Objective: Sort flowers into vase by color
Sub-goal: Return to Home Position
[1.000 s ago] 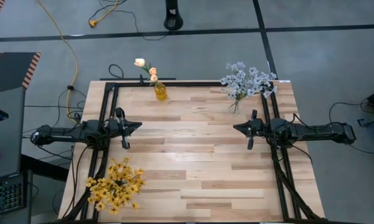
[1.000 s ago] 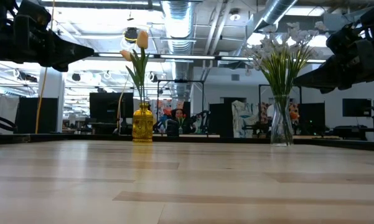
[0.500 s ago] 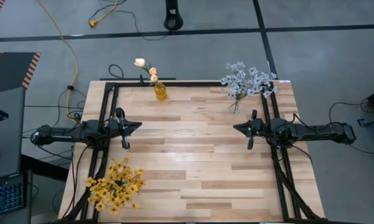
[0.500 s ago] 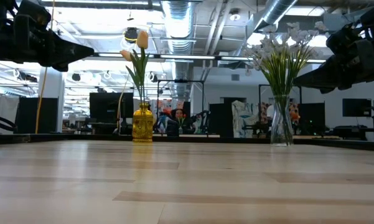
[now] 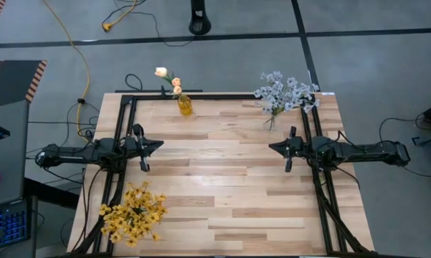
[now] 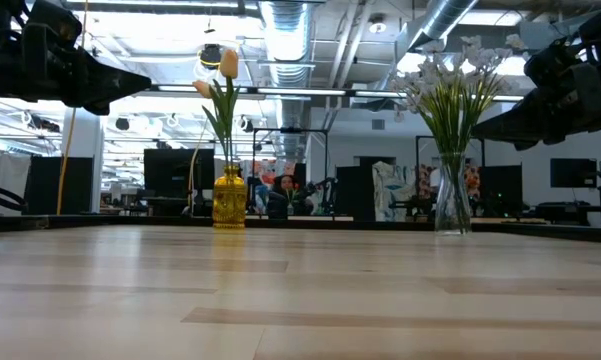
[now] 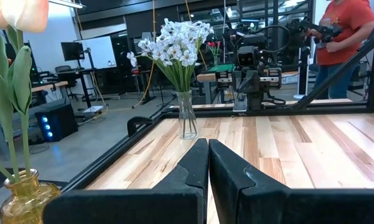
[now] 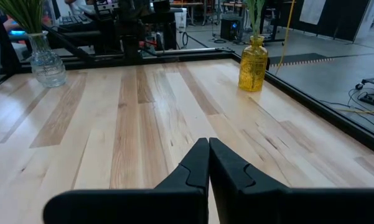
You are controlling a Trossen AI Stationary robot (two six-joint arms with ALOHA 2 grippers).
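Near-left corner of surface (image 5: 222,186): yellow flowers (image 5: 133,213) bunched, spreading over left rail. Remaining near half open wood. Mid-depth: left end effector (image 5: 160,145) above left side, fingers pressed together, holding nothing; right end effector (image 5: 271,147) facing it from right side, fingers likewise pressed together, holding nothing. Wide open lane between tips. Far edge: peach tulips (image 5: 169,79) upright in yellow vase (image 5: 185,106), left of centre, just inside black frame (image 5: 222,95); white flowers (image 5: 283,93) in clear vase (image 6: 452,205) near far-right corner.
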